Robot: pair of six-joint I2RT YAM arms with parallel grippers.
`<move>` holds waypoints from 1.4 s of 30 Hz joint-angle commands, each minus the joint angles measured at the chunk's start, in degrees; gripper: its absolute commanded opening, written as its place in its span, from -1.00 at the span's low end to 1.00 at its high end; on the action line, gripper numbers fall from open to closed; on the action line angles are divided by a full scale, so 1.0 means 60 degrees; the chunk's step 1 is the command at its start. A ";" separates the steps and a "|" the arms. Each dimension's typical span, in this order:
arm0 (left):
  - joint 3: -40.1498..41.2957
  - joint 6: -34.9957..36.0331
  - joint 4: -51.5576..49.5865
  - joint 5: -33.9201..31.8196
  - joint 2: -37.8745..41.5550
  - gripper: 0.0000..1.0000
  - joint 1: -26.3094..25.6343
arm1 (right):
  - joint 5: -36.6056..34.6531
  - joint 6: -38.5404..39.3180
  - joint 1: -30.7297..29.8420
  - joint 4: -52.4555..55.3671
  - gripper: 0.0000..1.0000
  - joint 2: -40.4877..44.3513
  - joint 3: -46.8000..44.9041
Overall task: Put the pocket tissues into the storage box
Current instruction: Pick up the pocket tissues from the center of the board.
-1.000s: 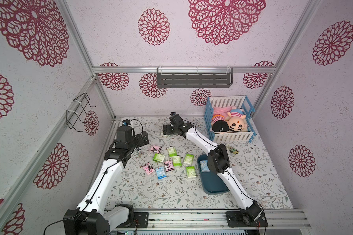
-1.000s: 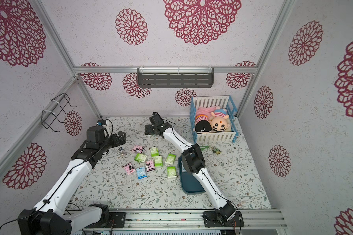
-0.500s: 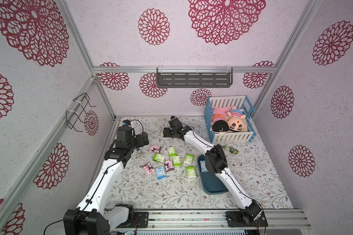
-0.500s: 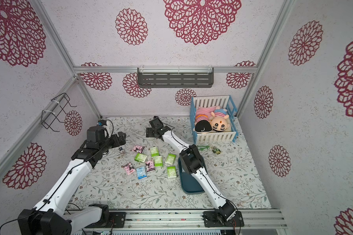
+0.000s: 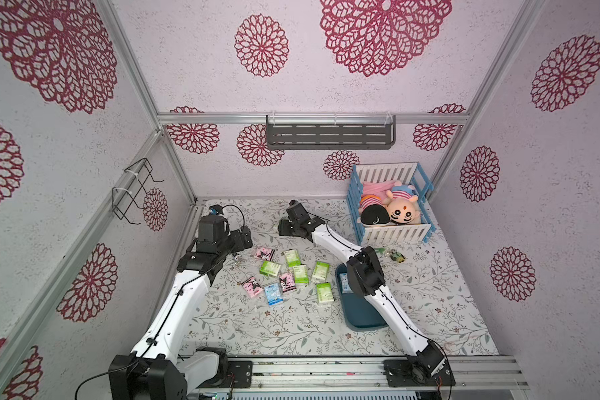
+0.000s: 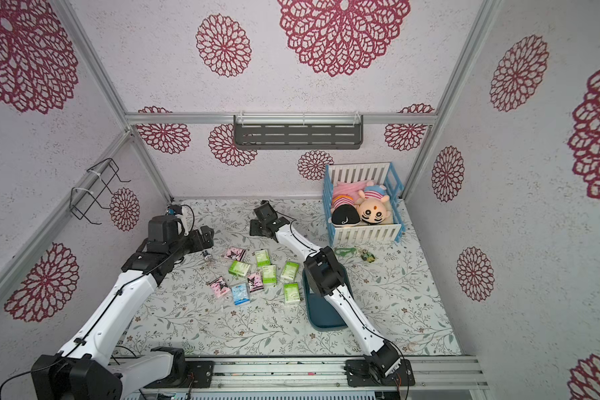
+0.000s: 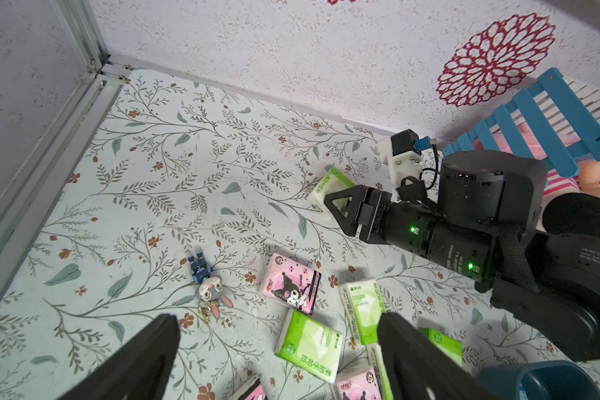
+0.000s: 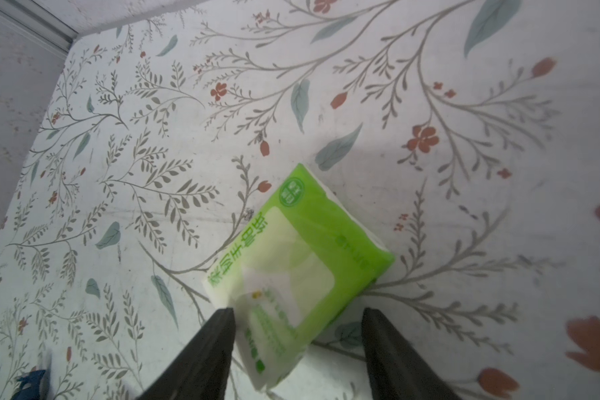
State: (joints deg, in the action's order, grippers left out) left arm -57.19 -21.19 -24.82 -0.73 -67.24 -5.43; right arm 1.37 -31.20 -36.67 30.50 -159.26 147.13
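Right gripper (image 8: pixel 297 311) set over a lone green pack (image 8: pixel 302 249), jaws apart, not closed on it.

The floral mat (image 5: pixel 274 329) bears a crib (image 5: pixel 392 233) in the back corner and the box (image 5: pixel 361 317) nearer the front, partly under the right arm, with one light-blue pack showing inside. Nine packs (image 5: pixel 300 274) lie loose on the mat just beside the box. The green pack lies flat nearer the back wall, one finger at its edge and the other clear of it. The left gripper (image 7: pixel 278 317) hangs wide open and empty above the loose packs. A keychain (image 7: pixel 207 291) lies near them.
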 commanded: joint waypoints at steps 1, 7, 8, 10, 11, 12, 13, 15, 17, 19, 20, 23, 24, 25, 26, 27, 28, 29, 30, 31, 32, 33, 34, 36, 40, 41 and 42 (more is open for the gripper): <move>0.0055 0.0177 -0.0082 -0.0082 -0.0045 0.94 0.0117 | 0.0098 -0.0146 0.0039 -0.0222 0.18 -0.0035 0.0297; 0.0063 0.0264 -0.0141 -0.0092 -0.0014 0.94 0.0180 | 0.0172 -0.0249 0.0061 -0.0111 -0.22 -0.0087 0.0293; 0.0061 0.0273 -0.0159 -0.0090 0.0000 0.94 0.0188 | 0.0207 -0.0266 0.0061 -0.0078 -0.27 -0.0073 0.0271; 0.0058 0.0279 -0.0170 -0.0103 0.0027 0.94 0.0202 | 0.0255 -0.0264 0.0076 -0.0003 -0.42 -0.0045 0.0235; 0.0056 0.0280 -0.0184 -0.0100 0.0038 0.94 0.0212 | 0.0269 -0.0260 0.0070 0.0046 -0.46 -0.0029 0.0220; 0.0040 0.0277 -0.0185 -0.0096 0.0045 0.94 0.0237 | 0.0270 -0.0235 0.0090 0.0079 -0.51 0.0020 0.0171; -0.0010 0.0263 -0.0233 -0.0083 0.0045 0.94 0.0232 | 0.0280 -0.0213 0.0087 0.0087 -0.57 0.0083 0.0083; -0.0098 0.0205 -0.0332 -0.0055 0.0070 0.94 0.0231 | 0.0278 -0.0145 0.0090 0.0052 -0.71 0.0294 -0.0192; -0.0158 0.0111 -0.0411 -0.0028 0.0135 0.94 0.0235 | 0.0328 -0.0012 0.0089 -0.0049 -0.88 0.0562 -0.0525; -0.0180 -0.0015 -0.0492 -0.0024 0.0266 0.94 0.0244 | 0.0372 0.0220 0.0090 -0.0102 -0.99 0.0848 -0.0850; -0.0154 -0.0066 -0.0511 -0.0028 0.0338 0.94 0.0232 | 0.0407 0.0336 0.0090 -0.0092 -1.00 0.0989 -0.0977; 0.0048 -0.0252 -0.0492 -0.0046 0.0602 0.94 0.0230 | 0.0495 0.0741 0.0083 -0.0059 -1.00 0.1448 -0.1396; 0.0108 -0.0262 -0.0492 -0.0046 0.0678 0.94 0.0231 | 0.0548 0.0889 0.0076 -0.0045 -1.00 0.1620 -0.1571; 0.0149 -0.0278 -0.0507 -0.0066 0.0742 0.94 0.0231 | 0.0576 0.1031 0.0076 -0.0046 -1.00 0.1820 -0.1801; 0.0168 -0.0295 -0.0521 -0.0082 0.0776 0.94 0.0231 | 0.0630 0.1120 0.0059 -0.0077 -1.00 0.2019 -0.2053; 0.0174 -0.0303 -0.0547 -0.0069 0.0816 0.94 0.0224 | 0.0701 0.1248 0.0061 -0.0159 -1.00 0.2277 -0.2388; 0.0187 -0.0335 -0.0551 -0.0054 0.0848 0.94 0.0231 | 0.0748 0.1336 0.0047 -0.0263 -1.00 0.2556 -0.2781; 0.0199 -0.0357 -0.0524 -0.0027 0.0875 0.94 0.0232 | 0.0792 0.1412 0.0046 -0.0399 -1.00 0.2829 -0.3123; 0.0218 -0.0378 -0.0460 0.0004 0.0896 0.94 0.0231 | 0.0857 0.1488 0.0032 -0.0594 -1.00 0.3202 -0.3616; 0.0230 -0.0414 -0.0395 0.0055 0.0891 0.94 0.0232 | 0.0963 0.1576 0.0032 -0.0847 -1.00 0.3602 -0.4149; 0.0237 -0.0439 -0.0336 0.0092 0.0880 0.94 0.0231 | 0.1029 0.1638 0.0032 -0.1121 -1.00 0.4003 -0.4624; 0.0197 -0.0462 -0.0306 0.0120 0.0837 0.94 0.0231 | 0.1107 0.1694 0.0032 -0.1445 -1.00 0.4442 -0.5241; 0.0152 -0.0487 -0.0288 0.0169 0.0791 0.94 0.0231 | 0.1177 0.1761 0.0032 -0.1740 -1.00 0.4919 -0.5816; 0.0072 -0.0547 -0.0260 0.0276 0.0718 0.94 0.0231 | 0.1325 0.1901 0.0046 -0.2220 -1.00 0.5761 -0.6881; 0.0021 -0.0728 -0.0093 0.0566 0.0688 0.94 0.0228 | 0.1565 0.2306 0.0060 -0.2613 -1.00 0.7400 -0.8836; 0.0025 -0.0769 -0.0048 0.0632 0.0678 0.94 0.0218 | 0.1524 0.2385 0.0075 -0.2633 -1.00 0.7808 -0.9303; 0.0039 -0.0828 0.0008 0.0714 0.0670 0.94 0.0217 | 0.1478 0.2450 0.0110 -0.2648 -1.00 0.8261 -0.9842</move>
State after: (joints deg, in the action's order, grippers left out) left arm -56.51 -24.95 -27.03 1.54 -63.02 -4.54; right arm 9.26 -19.64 -36.40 18.76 -117.10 92.47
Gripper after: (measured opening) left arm 0.971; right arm 0.086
